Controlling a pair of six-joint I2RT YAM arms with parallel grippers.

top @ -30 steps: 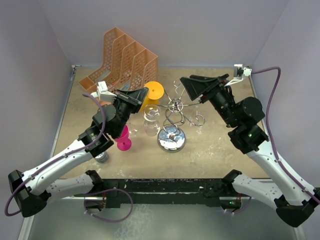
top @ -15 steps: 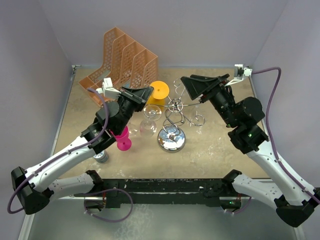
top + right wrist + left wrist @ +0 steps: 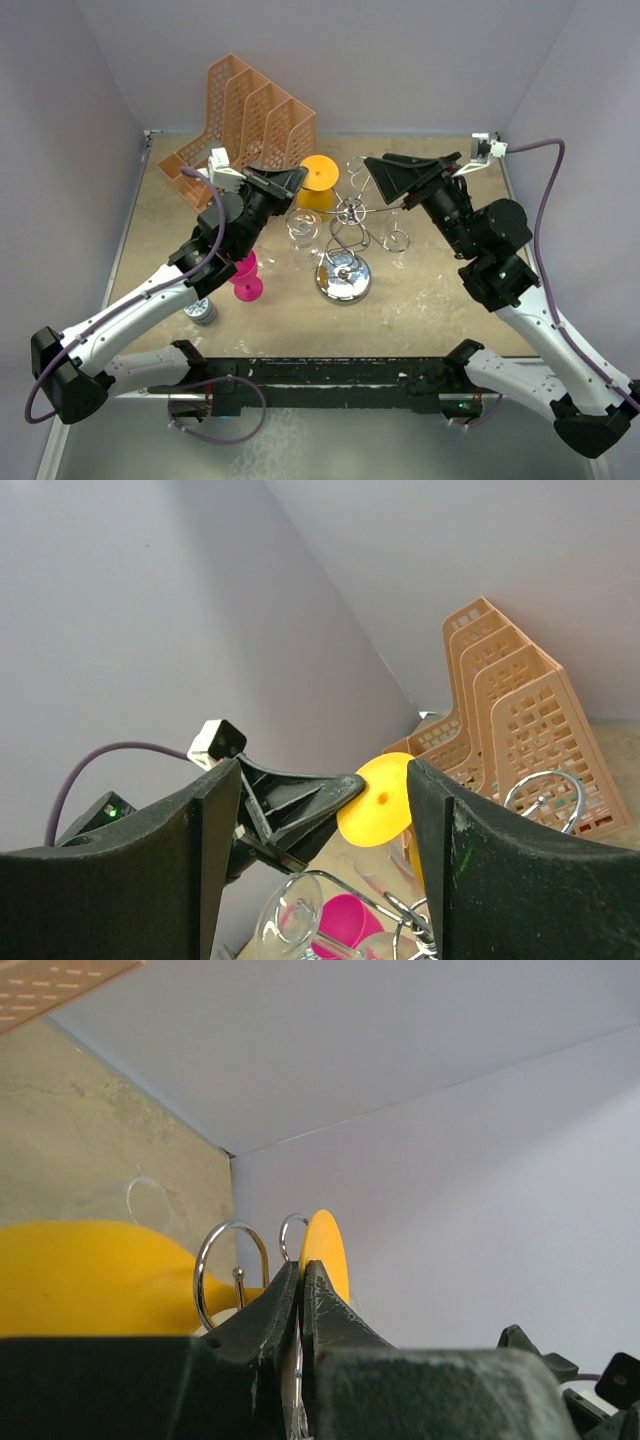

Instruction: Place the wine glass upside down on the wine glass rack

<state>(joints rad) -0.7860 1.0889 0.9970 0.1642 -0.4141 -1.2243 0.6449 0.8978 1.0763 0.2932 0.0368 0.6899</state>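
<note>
Showing a beige table with an orange mesh file organiser at its far left. The wine glass rack stands mid-table on its round chrome base. The left gripper has its jaws closed on the foot of the yellow wine glass, which is upside down at the rack. The right gripper, fingers spread wide and holding nothing, hovers above the rack's far right. A clear glass is on the near side of the yellow one, and a pink goblet to its near left.
</note>
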